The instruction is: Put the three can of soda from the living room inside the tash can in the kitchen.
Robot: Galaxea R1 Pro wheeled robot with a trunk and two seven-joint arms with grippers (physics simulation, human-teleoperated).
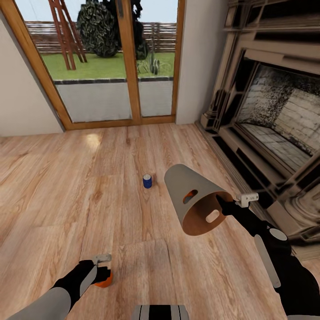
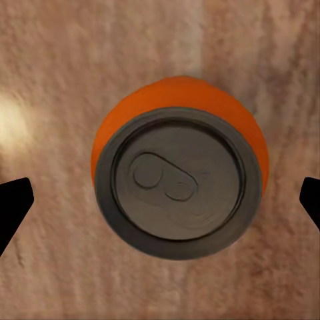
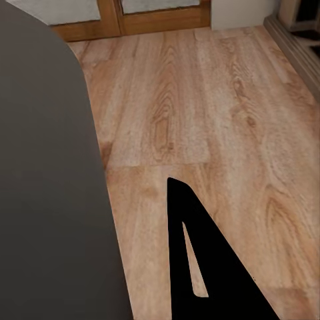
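Reading labels: no writing legible on any can.
Left gripper (image 2: 160, 200): fingers spread wide, straddling the orange can (image 2: 180, 167), lower left, not touching.
Right gripper (image 1: 223, 203): clamps the tilted bin (image 1: 195, 202) rim, centre right.
Blue can (image 1: 147, 181): upright on wood floor (image 1: 66, 200), mid-frame.

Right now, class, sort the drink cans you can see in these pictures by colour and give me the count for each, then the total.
Orange cans: 2, one on the floor under the left tool, one inside the tilted bin
Blue cans: 1, upright on the floor
Total: 3
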